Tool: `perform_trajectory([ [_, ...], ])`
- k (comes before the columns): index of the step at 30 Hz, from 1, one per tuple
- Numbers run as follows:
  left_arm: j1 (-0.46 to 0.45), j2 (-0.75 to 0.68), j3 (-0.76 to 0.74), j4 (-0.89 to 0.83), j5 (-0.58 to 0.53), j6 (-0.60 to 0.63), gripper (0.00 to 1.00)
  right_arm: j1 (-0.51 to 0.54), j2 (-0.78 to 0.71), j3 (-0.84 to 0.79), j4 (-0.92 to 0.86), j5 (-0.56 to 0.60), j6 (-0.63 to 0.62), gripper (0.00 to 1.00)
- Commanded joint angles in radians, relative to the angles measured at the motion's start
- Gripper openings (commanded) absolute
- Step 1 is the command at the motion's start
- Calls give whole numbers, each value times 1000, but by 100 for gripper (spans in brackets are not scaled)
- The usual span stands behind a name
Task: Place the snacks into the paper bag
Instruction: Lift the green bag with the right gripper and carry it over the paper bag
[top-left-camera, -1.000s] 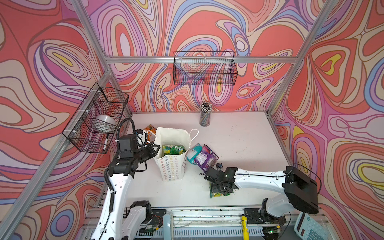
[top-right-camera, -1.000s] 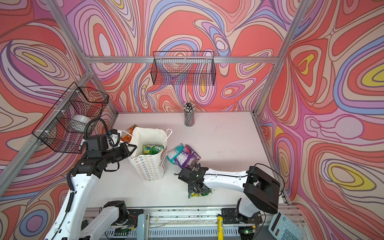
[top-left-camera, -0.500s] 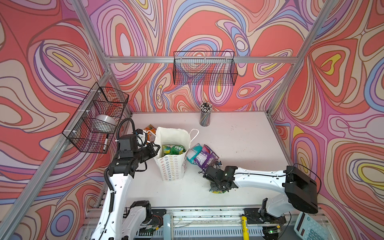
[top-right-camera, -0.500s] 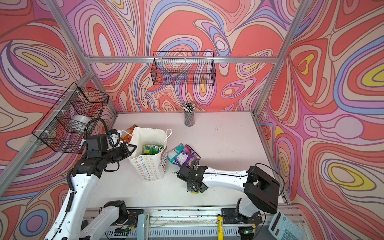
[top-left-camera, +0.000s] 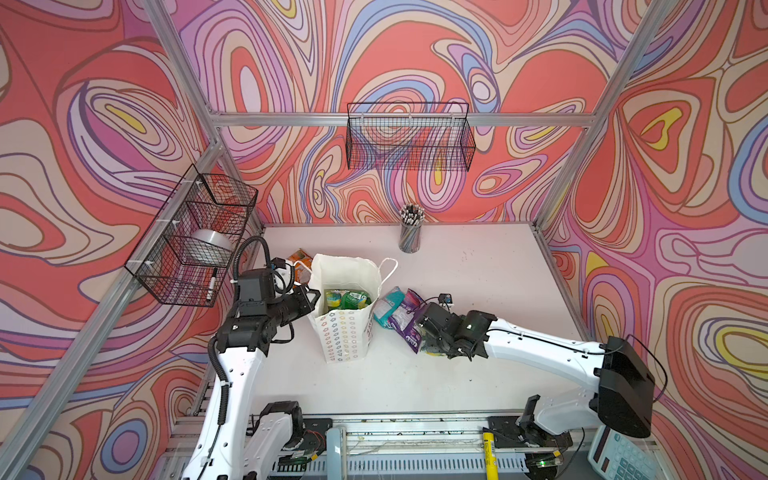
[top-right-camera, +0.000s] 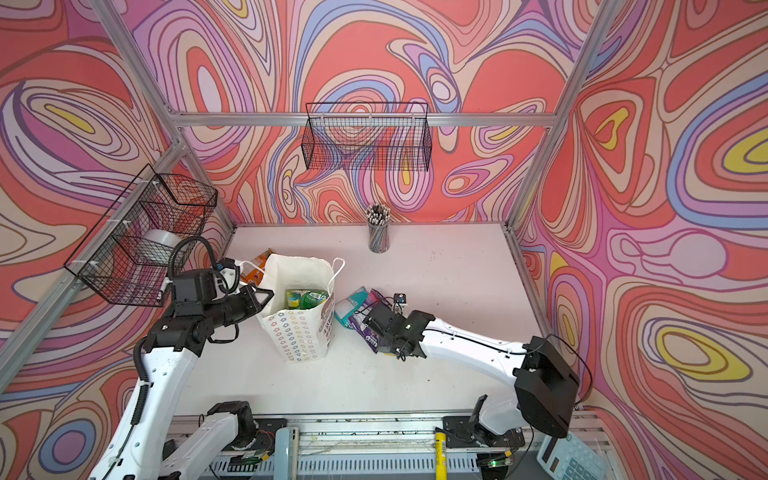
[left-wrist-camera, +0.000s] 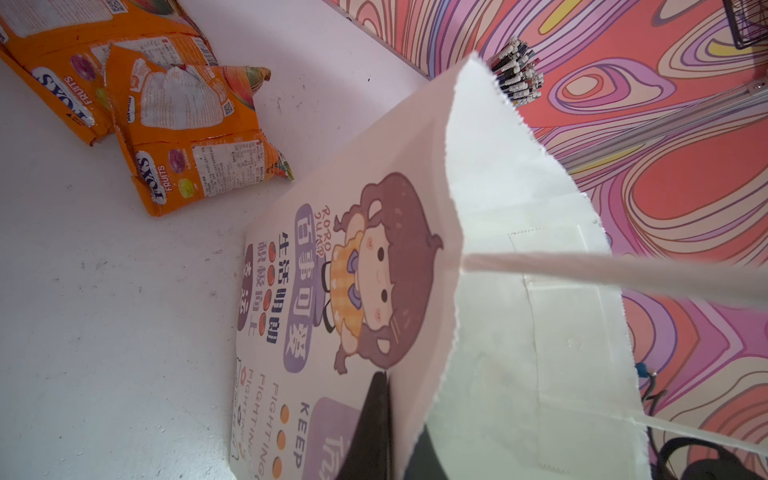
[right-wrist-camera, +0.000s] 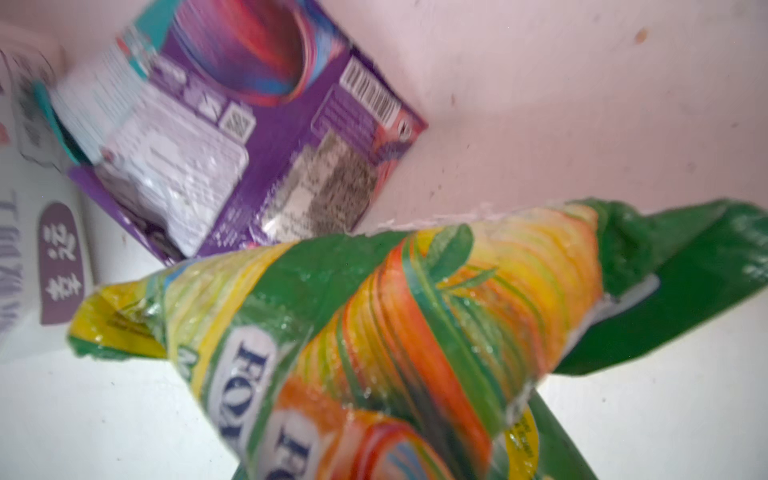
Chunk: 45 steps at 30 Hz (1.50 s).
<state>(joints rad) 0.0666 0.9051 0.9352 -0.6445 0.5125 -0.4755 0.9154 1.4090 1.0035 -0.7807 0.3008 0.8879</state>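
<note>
In both top views the paper bag (top-left-camera: 345, 332) stands upright near the left side of the table, mouth open, with green pouches (top-left-camera: 347, 300) already inside. The left gripper (top-left-camera: 313, 296) is clamped onto the bag's rim on the side away from the other arm. The right gripper (top-left-camera: 432, 345) sits low over a green pouch (top-left-camera: 433, 354). A teal pouch (top-left-camera: 388, 307) and a purple pouch (top-left-camera: 405, 322) lie between it and the bag. Two orange pouches (top-left-camera: 300, 259) lie behind the bag, nearer the left arm. In the left wrist view one dark finger (left-wrist-camera: 374, 419) presses the bag's printed face and another shows inside the wall, the paper (left-wrist-camera: 519, 332) pinched between them. In the right wrist view the fingers are out of sight, yet the green pouch (right-wrist-camera: 395, 324) is bunched into a peak close to the lens. I judge it pinched and coming off the table. Its length points toward the bag's face (right-wrist-camera: 25, 232). The bag's mouth lies toward the left arm and well above the pouch, so my guess is a lift first, then a carry across the teal and purple pouches.
</note>
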Motion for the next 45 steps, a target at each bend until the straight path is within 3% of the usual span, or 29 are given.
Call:
perform_trajectory([
  [1, 6, 0, -5, 16, 15, -2, 0, -49, -43, 59, 22, 59, -98, 0],
  [9, 6, 7, -5, 16, 14, -1, 0, -174, -37, 238, 115, 61, -251, 0],
  [18, 6, -8, -8, 20, 6, -2, 0, -182, 40, 520, 164, 60, -370, 0],
  [30, 6, -15, -9, 23, 31, -7, 0, -180, 228, 952, 75, -97, -500, 0],
  [39, 5, -15, -10, 26, 26, -6, 0, -52, 449, 1304, -23, -174, -573, 0],
  [45, 6, -13, -12, 28, 32, -7, 0, 26, 520, 1307, -15, -260, -561, 0],
])
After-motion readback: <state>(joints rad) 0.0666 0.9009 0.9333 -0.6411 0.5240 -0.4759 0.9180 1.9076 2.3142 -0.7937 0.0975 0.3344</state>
